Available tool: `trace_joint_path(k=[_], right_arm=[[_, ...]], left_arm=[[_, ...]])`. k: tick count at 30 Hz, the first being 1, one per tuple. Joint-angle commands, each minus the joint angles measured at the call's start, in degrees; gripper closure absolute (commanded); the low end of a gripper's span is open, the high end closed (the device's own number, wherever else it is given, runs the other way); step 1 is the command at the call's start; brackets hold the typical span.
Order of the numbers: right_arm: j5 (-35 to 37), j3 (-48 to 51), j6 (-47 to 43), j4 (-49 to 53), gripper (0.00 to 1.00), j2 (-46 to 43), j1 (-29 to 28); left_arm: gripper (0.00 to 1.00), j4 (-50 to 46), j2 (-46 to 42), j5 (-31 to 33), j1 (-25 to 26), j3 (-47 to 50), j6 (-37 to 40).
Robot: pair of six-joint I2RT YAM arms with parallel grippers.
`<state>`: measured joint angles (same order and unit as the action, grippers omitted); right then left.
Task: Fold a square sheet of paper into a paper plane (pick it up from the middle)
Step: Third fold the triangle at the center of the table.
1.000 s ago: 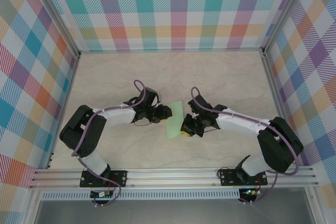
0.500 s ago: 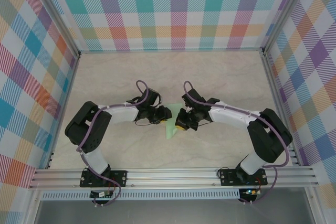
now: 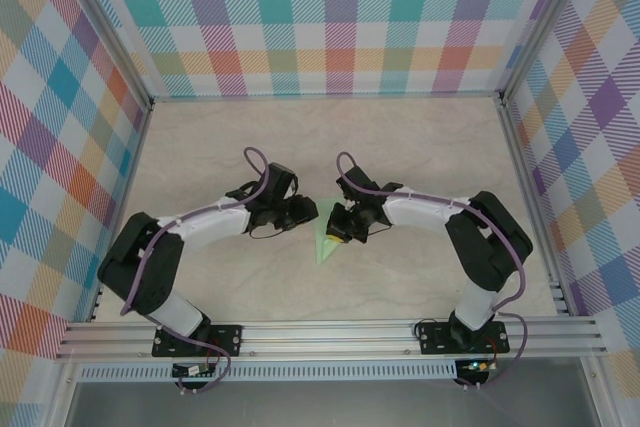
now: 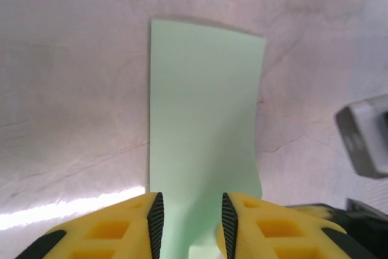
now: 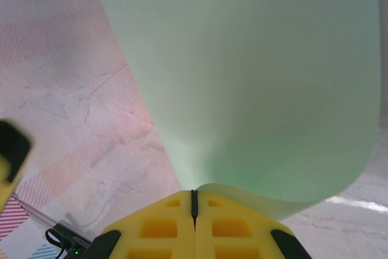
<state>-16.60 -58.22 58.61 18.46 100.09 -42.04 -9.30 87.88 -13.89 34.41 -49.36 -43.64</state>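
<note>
Curling pale mint-green paper sheet [image 5: 254, 77] clamped in right gripper [image 5: 194, 201]; left gripper [image 4: 190, 216] narrowly parted astride it, contact unclear. Overhead, sheet mostly hidden.

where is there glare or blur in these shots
Left wrist: a bright glare strip on the table at lower left, the green sheet sharp. Right wrist: the sheet, very close, looks soft and featureless. Top external: even light, no glare.
</note>
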Motion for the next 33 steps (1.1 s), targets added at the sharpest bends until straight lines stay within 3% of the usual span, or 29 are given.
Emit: trace_joint_path(k=[1,7,15,33], right_arm=[[-0.8,-1.8,-2.1,-2.4,0.95,1.5,-0.2],[-2.3,-2.8,-4.4,-4.7,0.95,3.2,-0.3],[-3.2,-4.0,-7.1,-4.4,0.95,5.6,-0.2],[-3.4,-5.2,-8.6,-4.8,0.94,8.7,-0.2]], left_arm=[[0.68,-4.2,-4.4,4.3,0.5,4.0,-1.5],[0.74,0.8,-10.5,-1.4,0.5,10.8,-2.6],[0.77,9.5,-11.8,-8.8,0.9,15.5,-5.0],[0.82,14.0,-6.3,-9.8,5.6,14.9,-6.1]])
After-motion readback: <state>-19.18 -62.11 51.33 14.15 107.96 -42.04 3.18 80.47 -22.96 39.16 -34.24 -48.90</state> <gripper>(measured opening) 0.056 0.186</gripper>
